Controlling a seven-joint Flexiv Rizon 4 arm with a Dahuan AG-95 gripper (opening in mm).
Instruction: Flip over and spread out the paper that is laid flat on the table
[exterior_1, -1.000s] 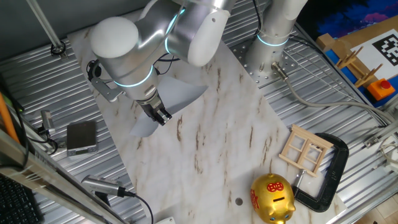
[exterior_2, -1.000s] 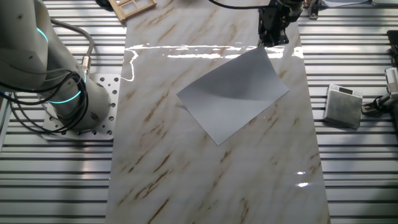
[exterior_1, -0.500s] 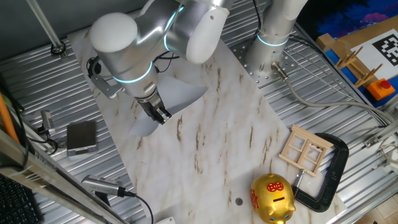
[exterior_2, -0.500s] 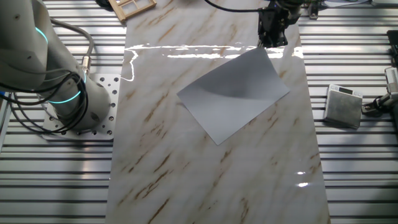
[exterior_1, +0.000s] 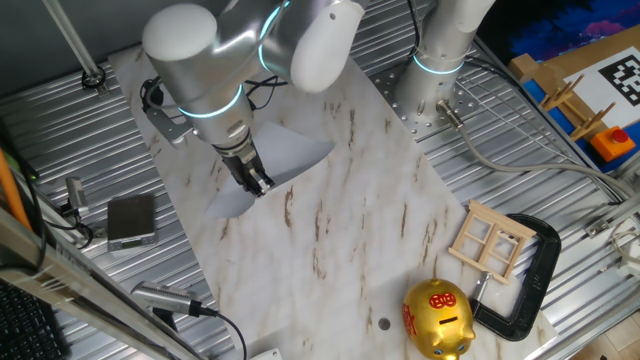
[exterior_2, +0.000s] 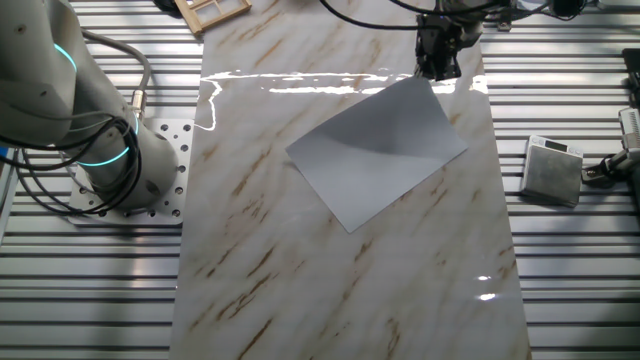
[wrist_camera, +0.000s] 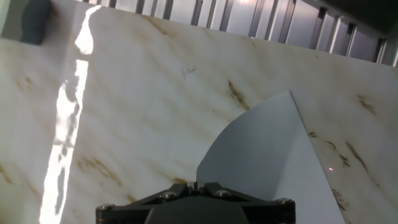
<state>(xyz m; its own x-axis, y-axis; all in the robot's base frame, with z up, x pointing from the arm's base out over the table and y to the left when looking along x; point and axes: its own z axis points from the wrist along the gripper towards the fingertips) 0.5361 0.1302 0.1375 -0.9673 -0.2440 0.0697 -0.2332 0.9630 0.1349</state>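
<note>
Pinching one corner of the thin white rectangular paper sheet (exterior_2: 378, 150), the black two-finger pincer (exterior_2: 438, 66) has its fingers pressed together on that edge, lifting it so the sheet curls; the rest lies flat on the white marble-patterned desk (exterior_2: 300, 280); farther off sits a small grey square pad (exterior_2: 552, 170).
</note>
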